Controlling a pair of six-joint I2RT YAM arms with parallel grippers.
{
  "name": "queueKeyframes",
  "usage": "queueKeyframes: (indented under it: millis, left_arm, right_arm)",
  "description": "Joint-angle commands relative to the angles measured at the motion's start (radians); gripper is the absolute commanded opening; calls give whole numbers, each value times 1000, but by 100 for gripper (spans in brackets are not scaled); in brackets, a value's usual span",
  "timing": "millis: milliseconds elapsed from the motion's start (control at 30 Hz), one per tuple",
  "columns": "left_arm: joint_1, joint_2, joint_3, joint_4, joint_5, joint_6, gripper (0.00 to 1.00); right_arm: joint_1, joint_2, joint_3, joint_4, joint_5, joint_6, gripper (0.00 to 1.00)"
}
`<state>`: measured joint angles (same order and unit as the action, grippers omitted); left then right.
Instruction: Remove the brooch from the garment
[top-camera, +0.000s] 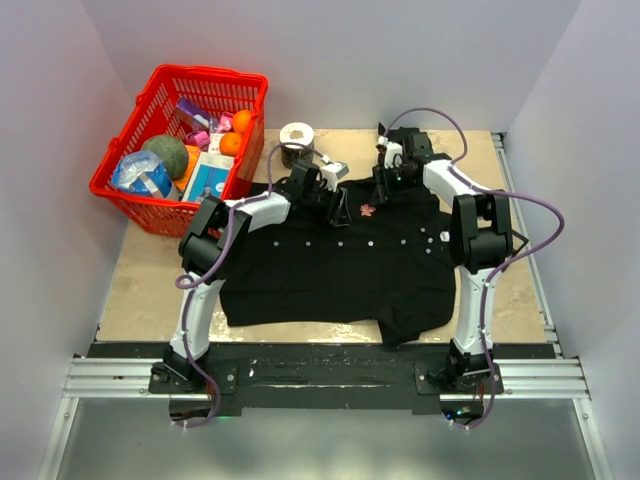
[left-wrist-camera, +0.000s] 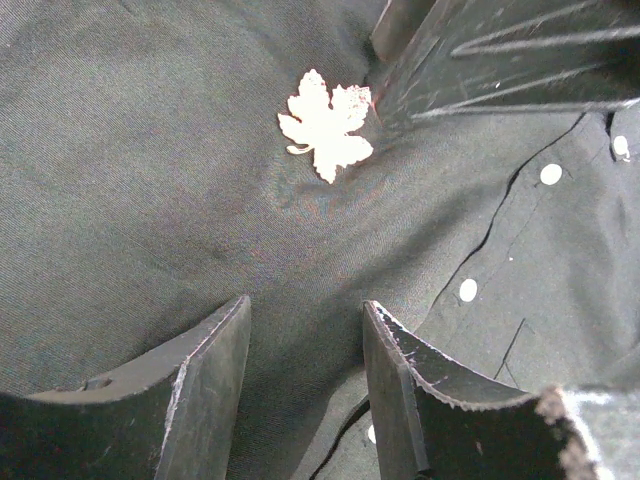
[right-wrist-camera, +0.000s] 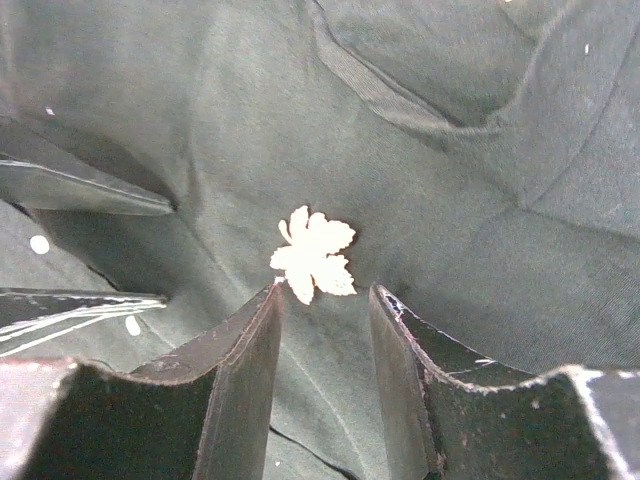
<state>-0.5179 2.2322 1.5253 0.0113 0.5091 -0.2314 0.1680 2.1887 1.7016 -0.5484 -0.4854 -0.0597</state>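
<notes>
The garment (top-camera: 320, 265) is a black shirt spread flat on the table, with white buttons (left-wrist-camera: 468, 290) in a row. The brooch (top-camera: 367, 210) is a small leaf-shaped pin on the cloth near the collar, pale in both wrist views (left-wrist-camera: 326, 124) (right-wrist-camera: 313, 255). My left gripper (left-wrist-camera: 305, 310) stands open over bare cloth, a little short of the brooch. From the opposite side comes my right gripper (right-wrist-camera: 325, 292), open too, its tips right at the brooch's near edge. One right fingertip (right-wrist-camera: 272, 292) touches a leaf lobe. Nothing is gripped.
A red basket (top-camera: 205, 72) with fruit and packets stands at the back left. A white roll (top-camera: 297, 135) sits just behind the shirt's far edge. The two grippers face each other closely over the brooch. White walls close in the table.
</notes>
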Motion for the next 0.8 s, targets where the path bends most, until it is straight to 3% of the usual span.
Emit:
queueKeyframes:
  millis: [0, 533, 767]
  left_arm:
    - [6, -9, 16, -60, -46, 37, 54]
    - [16, -8, 16, -62, -44, 38, 54]
    - [16, -6, 16, -60, -44, 38, 54]
  right_arm:
    - [1, -26, 50, -16, -62, -17, 44]
    - [-1, 86, 92, -53, -18, -22, 44]
    - [1, 94, 95, -74, -129, -26, 39]
